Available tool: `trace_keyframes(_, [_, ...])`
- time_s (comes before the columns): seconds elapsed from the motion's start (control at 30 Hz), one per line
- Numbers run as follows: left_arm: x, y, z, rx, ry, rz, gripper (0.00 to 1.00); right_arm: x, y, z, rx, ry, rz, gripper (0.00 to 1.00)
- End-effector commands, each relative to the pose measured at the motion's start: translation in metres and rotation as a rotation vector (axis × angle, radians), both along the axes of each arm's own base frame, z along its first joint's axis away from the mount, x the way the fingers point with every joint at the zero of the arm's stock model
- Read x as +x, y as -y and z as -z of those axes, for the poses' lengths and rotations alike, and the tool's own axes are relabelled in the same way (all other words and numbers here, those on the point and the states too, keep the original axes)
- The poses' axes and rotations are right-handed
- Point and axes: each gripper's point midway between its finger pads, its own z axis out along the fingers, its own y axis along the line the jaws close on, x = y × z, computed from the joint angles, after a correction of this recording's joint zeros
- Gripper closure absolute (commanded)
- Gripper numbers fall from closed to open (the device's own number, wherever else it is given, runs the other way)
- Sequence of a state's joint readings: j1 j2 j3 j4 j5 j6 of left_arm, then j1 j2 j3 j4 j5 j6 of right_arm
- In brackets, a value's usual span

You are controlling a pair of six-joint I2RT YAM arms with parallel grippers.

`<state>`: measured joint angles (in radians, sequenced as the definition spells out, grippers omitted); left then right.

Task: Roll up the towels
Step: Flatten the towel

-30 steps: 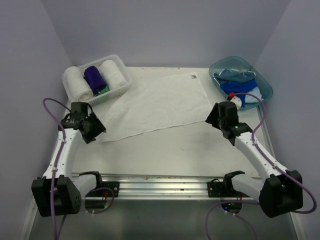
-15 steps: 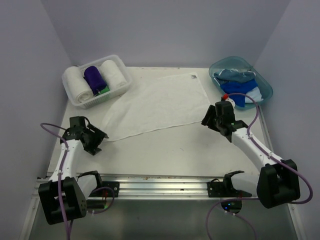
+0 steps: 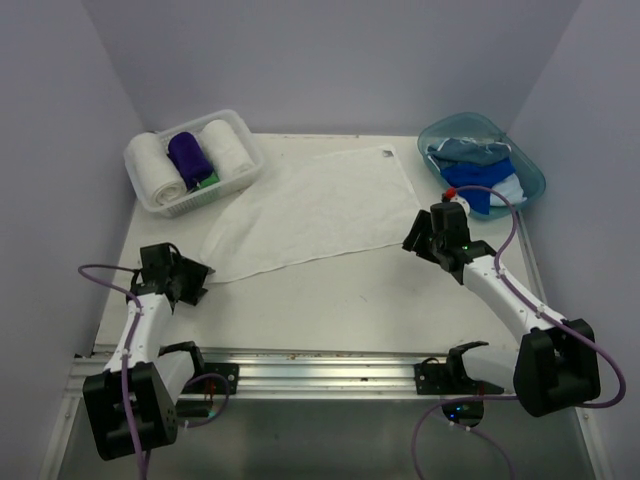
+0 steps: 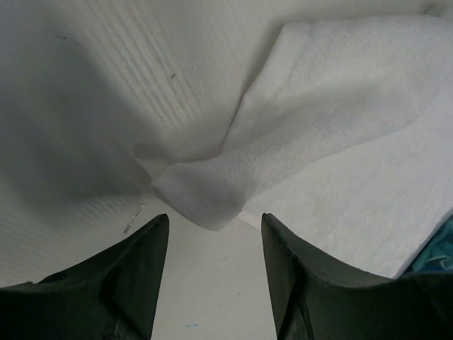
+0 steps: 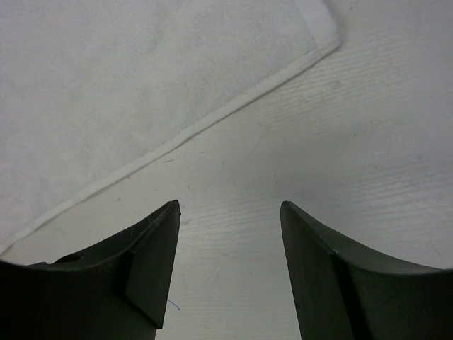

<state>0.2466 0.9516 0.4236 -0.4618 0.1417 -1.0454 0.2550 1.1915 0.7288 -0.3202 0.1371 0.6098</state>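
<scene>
Centrally in the overhead view, the white towel (image 3: 310, 205) is seen spread flat and at a slant on the worktop (image 3: 350, 300). Its lower left corner lies just beside the left claw (image 3: 192, 287), and its lower right corner lies near the right claw (image 3: 415, 237).

Only from the left wrist is that corner (image 4: 202, 195) shown to be doubled over into a raised fold. It lies just ahead of the parted fingers (image 4: 134, 269), and nothing is gripped.

Only from the right wrist is the stitched hem (image 5: 212, 120) made out, running up to a corner at upper right. The right claw also stands open, over bare worktop.

A small dark mark (image 3: 386, 152) by the towel's far corner is too small to be read.

Outward, rolled towels (image 3: 190, 155) are packed in the basket (image 3: 245, 175) at upper left. Blue towels (image 3: 480, 170) are heaped in the tub (image 3: 530, 185) at upper right.

Compared with a second ago, the left claw has been lowered and drawn toward the front edge, and the right claw has been shifted slightly toward the towel.
</scene>
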Motion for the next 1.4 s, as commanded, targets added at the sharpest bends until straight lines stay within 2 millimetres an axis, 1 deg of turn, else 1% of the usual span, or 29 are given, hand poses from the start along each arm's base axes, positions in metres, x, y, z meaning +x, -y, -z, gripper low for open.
trace_keyframes(0.0, [0.024,-0.015,-0.012,0.039,0.103,-0.061,0.43,0.013,-0.005,-0.017,0.013,0.056,-0.016,0.37])
trace_keyframes(0.1, [0.028,-0.016,-0.010,0.043,0.103,-0.056,0.47,0.014,-0.006,-0.016,0.020,0.052,-0.016,0.37])
trace_keyframes(0.23, [0.038,-0.020,-0.015,0.067,0.116,-0.036,0.61,0.014,-0.007,-0.011,0.021,0.038,-0.017,0.37])
trace_keyframes(0.27, [0.043,-0.022,-0.020,0.077,0.126,-0.030,0.68,0.014,-0.007,-0.010,0.021,0.035,-0.015,0.37])
trace_keyframes(0.33, [0.046,-0.021,-0.018,0.077,0.111,-0.007,0.74,0.016,-0.009,-0.011,0.029,0.033,-0.018,0.37])
trace_keyframes(0.37, [0.048,-0.021,-0.020,0.077,0.114,0.002,0.76,0.015,-0.009,-0.007,0.028,0.022,-0.018,0.37])
trace_keyframes(0.43, [0.047,-0.018,-0.013,0.055,0.088,0.012,0.74,0.016,-0.009,-0.007,0.031,0.019,-0.015,0.37])
trace_keyframes(0.5, [0.041,-0.015,-0.003,0.039,0.064,0.007,0.59,0.017,-0.009,-0.006,0.034,0.018,-0.012,0.37])
trace_keyframes(0.53, [0.042,-0.016,-0.004,0.038,0.073,0.001,0.59,0.016,-0.009,-0.006,0.032,0.017,-0.011,0.37])
trace_keyframes(0.57, [0.038,-0.014,0.001,0.026,0.061,-0.010,0.52,0.017,-0.009,-0.006,0.032,0.017,-0.011,0.37])
trace_keyframes(0.6, [0.037,-0.013,0.002,0.023,0.068,-0.016,0.50,0.017,-0.010,-0.006,0.032,0.017,-0.015,0.37])
trace_keyframes(0.63, [0.039,-0.014,0.000,0.025,0.092,-0.026,0.48,0.017,-0.010,-0.008,0.031,0.020,-0.015,0.37])
trace_keyframes(0.67, [0.036,-0.013,0.004,0.022,0.092,-0.030,0.47,0.018,-0.010,-0.008,0.031,0.020,-0.015,0.37])
trace_keyframes(0.7, [0.039,-0.014,0.000,0.023,0.118,-0.045,0.46,0.018,-0.010,-0.008,0.028,0.019,-0.017,0.37])
trace_keyframes(0.83, [0.040,-0.020,0.002,0.044,0.130,-0.064,0.48,0.018,-0.009,-0.008,0.027,0.016,-0.016,0.36])
trace_keyframes(0.9, [0.043,-0.020,0.004,0.043,0.124,-0.062,0.51,0.019,-0.010,-0.008,0.027,0.018,-0.016,0.36])
trace_keyframes(1.03, [0.048,-0.022,0.006,0.045,0.119,-0.060,0.67,0.019,-0.010,-0.002,0.022,-0.002,-0.020,0.36])
trace_keyframes(1.07, [0.051,-0.023,0.004,0.050,0.124,-0.054,0.79,0.019,-0.008,-0.001,0.020,-0.006,-0.014,0.36])
trace_keyframes(1.13, [0.052,-0.022,0.002,0.049,0.117,-0.045,0.93,0.019,-0.008,0.003,0.029,-0.019,-0.014,0.35])
trace_keyframes(1.17, [0.056,-0.024,-0.004,0.057,0.127,-0.039,1.00,0.020,-0.004,0.004,0.039,-0.025,0.003,0.35])
trace_keyframes(1.23, [0.057,-0.023,-0.013,0.062,0.136,-0.026,1.00,0.019,-0.002,0.007,0.068,-0.036,0.019,0.33])
trace_keyframes(1.3, [0.055,-0.022,-0.018,0.069,0.136,-0.006,1.00,0.020,0.009,0.009,0.095,-0.042,0.064,0.33])
trace_keyframes(1.33, [0.056,-0.021,-0.022,0.073,0.141,0.003,1.00,0.020,0.020,0.012,0.112,-0.045,0.119,0.33])
trace_keyframes(1.37, [0.054,-0.021,-0.024,0.080,0.138,0.014,1.00,0.021,0.023,0.011,0.116,-0.030,0.139,0.33])
